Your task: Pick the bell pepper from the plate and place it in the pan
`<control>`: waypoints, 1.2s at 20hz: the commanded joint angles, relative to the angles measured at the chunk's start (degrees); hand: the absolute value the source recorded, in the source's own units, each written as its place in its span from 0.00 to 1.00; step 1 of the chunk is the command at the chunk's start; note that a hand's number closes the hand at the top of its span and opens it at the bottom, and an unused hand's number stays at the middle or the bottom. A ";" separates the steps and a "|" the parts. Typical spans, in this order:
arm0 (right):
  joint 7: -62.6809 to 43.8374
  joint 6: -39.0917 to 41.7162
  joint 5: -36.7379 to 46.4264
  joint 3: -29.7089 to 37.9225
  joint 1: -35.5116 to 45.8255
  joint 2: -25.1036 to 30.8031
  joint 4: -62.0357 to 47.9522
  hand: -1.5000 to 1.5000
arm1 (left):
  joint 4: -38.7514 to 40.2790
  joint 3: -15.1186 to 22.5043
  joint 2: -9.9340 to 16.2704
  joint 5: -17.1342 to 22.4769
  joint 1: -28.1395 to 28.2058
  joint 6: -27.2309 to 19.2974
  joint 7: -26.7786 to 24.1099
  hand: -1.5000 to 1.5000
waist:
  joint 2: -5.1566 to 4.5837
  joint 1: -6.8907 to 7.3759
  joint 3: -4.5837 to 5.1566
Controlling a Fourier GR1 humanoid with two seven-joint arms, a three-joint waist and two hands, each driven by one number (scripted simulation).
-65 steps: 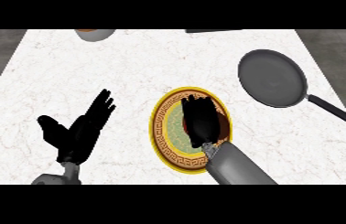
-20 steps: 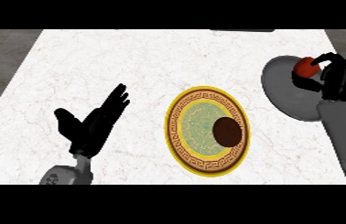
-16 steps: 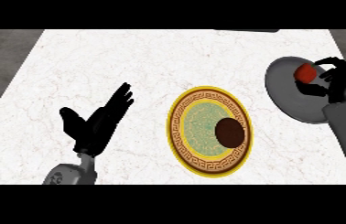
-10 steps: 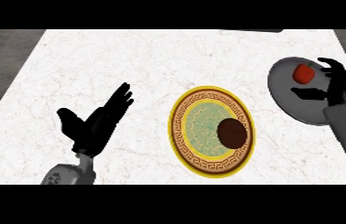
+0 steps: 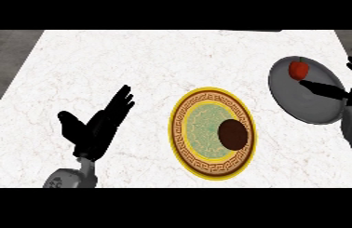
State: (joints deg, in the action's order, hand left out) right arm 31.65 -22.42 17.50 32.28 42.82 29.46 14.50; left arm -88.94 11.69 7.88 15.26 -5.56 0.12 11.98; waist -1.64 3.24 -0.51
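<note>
The red bell pepper [image 5: 298, 70] lies inside the grey pan [image 5: 306, 106] near its far rim, at the right of the head view. My right hand [image 5: 324, 89] shows at the right edge, open, one straight finger stretched over the pan just below the pepper and apart from it. The yellow-rimmed patterned plate [image 5: 180, 129] sits at the centre, with only a dark brown round patch [image 5: 233, 134] on it. My left hand [image 5: 96, 127] rests open at the lower left, fingers up.
The white marble counter [image 5: 138, 59] stretches around plate and pan. Its left edge runs diagonally at the upper left, with dark floor beyond. Part of the pan is cut off by the right edge of the view.
The right hand has let go of the pepper, which now lies in the pan, and the hand has drawn back toward the right edge. The left hand has stayed put.
</note>
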 commanded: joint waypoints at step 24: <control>18.17 41.72 -5.29 2.98 -16.71 14.07 -5.34 0.00 | -1.56 -2.43 1.14 0.23 1.98 1.73 1.09 0.50 | 0.81 -1.17 0.13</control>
State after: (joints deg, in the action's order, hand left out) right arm 47.28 17.48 11.80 35.69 27.47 42.60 9.26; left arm -89.80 10.33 7.76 14.82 -4.85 0.53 13.35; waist -0.82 1.83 -0.36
